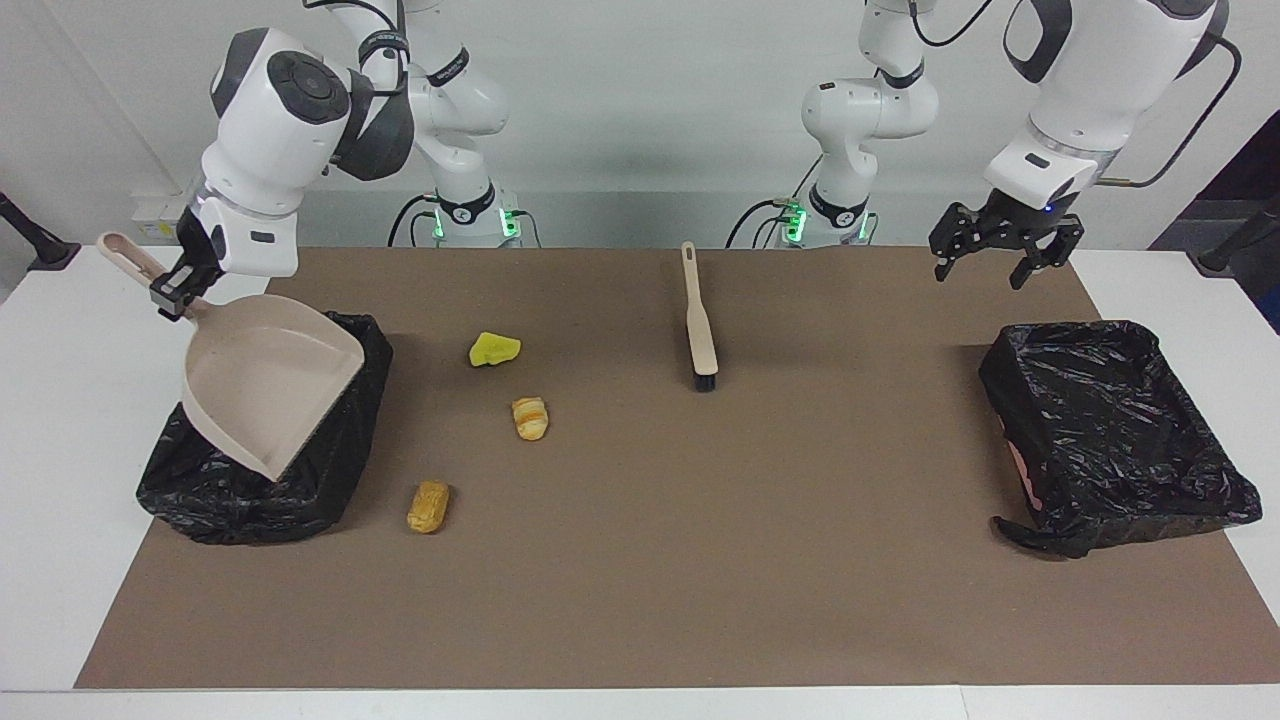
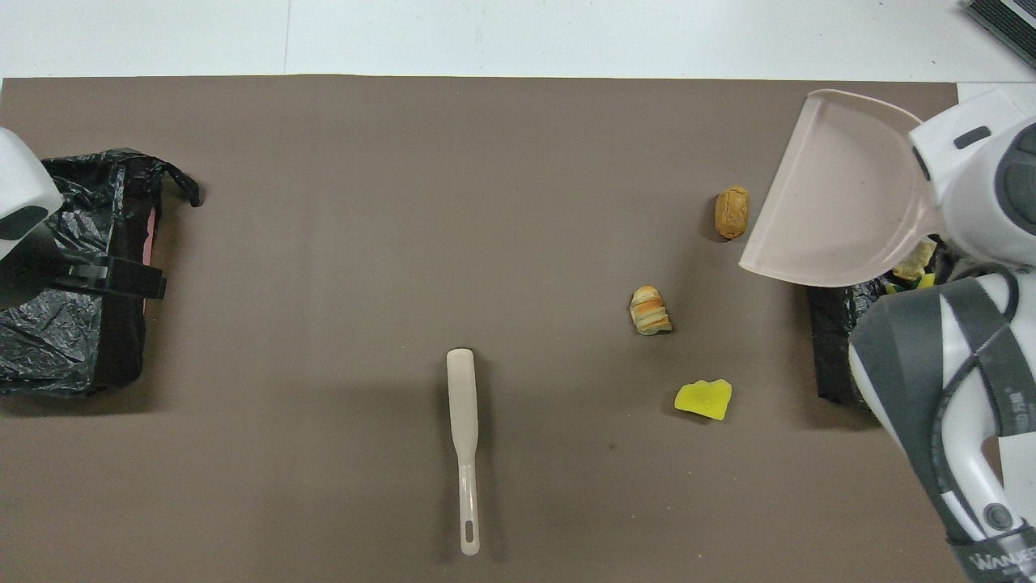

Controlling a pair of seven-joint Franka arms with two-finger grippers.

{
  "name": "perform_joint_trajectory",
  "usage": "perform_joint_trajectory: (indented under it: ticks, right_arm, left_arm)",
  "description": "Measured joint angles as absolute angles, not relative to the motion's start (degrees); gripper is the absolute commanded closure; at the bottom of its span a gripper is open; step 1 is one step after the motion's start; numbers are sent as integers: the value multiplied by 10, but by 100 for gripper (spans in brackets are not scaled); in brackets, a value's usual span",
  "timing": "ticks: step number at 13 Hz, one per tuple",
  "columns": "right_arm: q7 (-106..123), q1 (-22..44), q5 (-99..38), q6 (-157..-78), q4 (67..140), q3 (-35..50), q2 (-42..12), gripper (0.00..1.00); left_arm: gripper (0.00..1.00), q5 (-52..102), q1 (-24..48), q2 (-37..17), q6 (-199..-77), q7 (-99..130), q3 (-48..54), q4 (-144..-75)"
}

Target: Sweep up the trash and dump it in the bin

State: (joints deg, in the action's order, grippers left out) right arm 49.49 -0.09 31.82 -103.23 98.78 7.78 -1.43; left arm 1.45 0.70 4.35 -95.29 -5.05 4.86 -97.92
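My right gripper [image 1: 172, 290] is shut on the handle of the beige dustpan [image 1: 270, 385], which hangs tilted, mouth down, over the black-lined bin [image 1: 350, 440] at the right arm's end. The pan [image 2: 838, 198] covers most of the bin; a few scraps [image 2: 913, 263] peek out under it. Three pieces of trash lie on the brown mat: a yellow sponge piece [image 1: 494, 349], a striped bread chunk [image 1: 530, 418] and an orange bread chunk [image 1: 428, 506]. My left gripper [image 1: 1000, 262] hangs open and empty in the air over the edge of the other bin [image 1: 1110, 430].
The beige brush [image 1: 699, 320] lies on the mat near the robots, bristles pointing away from them, between the two arms. The second black-lined bin [image 2: 48, 356] sits at the left arm's end. White table borders the mat.
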Motion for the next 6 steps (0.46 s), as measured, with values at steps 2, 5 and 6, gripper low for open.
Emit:
perform_joint_trajectory:
  ticks: [2, 5, 6]
  right_arm:
    - [399, 37, 262, -1019, 967, 79, -26, 100]
    - [202, 105, 218, -957, 902, 80, -77, 100]
    - [133, 129, 203, -946, 875, 80, -102, 100]
  left_arm:
    - [0, 15, 7, 43, -953, -50, 49, -979]
    - [0, 15, 7, 43, -947, -50, 51, -979]
    - [0, 15, 7, 43, -943, -50, 51, -977]
